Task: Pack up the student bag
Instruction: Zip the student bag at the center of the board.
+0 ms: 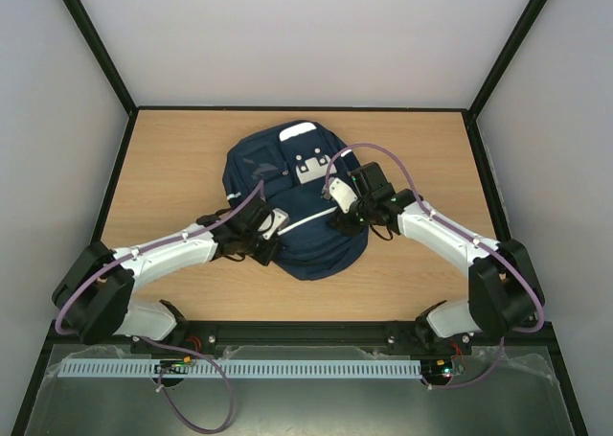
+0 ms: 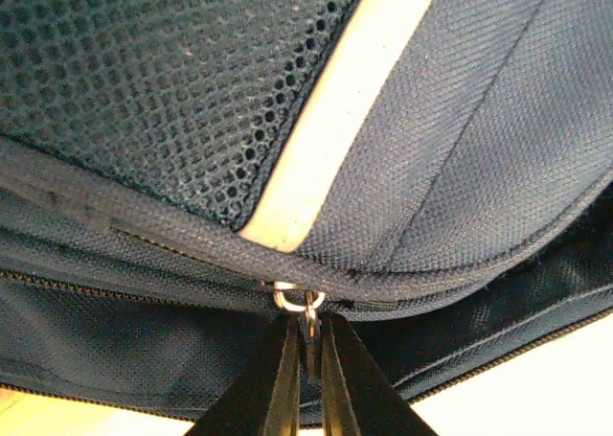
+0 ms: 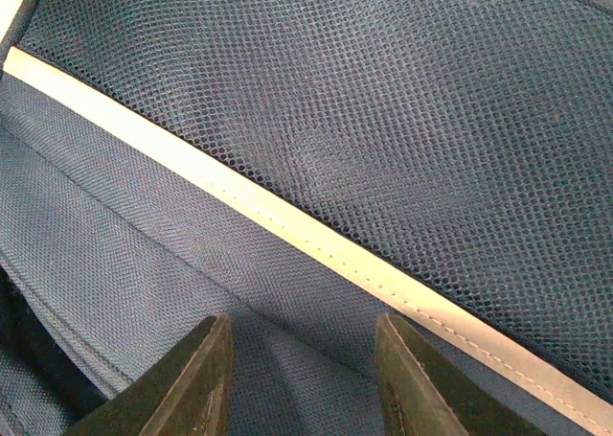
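Zip step on the bag, which lies flat mid-surface; I can't tell if it's opening or closing. My left tool is pinching the zip pull. My right tool is spread over the fabric by the white stripe. Next: drag the pull along its track while the right pins the cloth. Count: one bag, one pull, two tools.

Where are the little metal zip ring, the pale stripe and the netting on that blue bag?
zip ring (image 2: 305, 302), left wrist view, its metal loop.
pale stripe (image 3: 287, 227), right wrist view, mid-length.
netting (image 3: 383, 120), right wrist view, panel middle.
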Available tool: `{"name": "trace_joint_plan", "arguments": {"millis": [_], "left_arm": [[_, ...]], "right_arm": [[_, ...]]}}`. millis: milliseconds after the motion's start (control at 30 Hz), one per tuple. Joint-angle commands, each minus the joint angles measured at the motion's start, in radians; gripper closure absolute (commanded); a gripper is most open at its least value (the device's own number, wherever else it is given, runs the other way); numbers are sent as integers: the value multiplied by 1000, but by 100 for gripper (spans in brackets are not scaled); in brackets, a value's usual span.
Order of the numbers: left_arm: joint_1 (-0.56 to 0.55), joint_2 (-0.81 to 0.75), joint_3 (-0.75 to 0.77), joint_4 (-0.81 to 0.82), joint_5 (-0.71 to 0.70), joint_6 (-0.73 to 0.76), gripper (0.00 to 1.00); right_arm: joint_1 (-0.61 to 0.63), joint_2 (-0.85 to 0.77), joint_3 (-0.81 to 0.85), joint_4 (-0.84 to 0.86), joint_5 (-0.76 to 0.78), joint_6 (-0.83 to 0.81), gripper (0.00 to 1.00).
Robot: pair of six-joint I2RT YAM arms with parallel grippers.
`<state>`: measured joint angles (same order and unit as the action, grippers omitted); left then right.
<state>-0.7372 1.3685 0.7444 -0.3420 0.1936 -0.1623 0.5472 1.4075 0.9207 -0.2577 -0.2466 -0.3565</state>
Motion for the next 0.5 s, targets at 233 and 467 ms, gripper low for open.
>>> {"name": "trace_joint_plan", "arguments": {"millis": [233,467], "left_arm": [[-72,-33,29,-71,105,-119,98],[-192,81,110,-67,115,-143,98]], "right_arm": [[-3,100,23,-71,-39,-3,60],[-1,108,27,-71,-42,7,61]]}}
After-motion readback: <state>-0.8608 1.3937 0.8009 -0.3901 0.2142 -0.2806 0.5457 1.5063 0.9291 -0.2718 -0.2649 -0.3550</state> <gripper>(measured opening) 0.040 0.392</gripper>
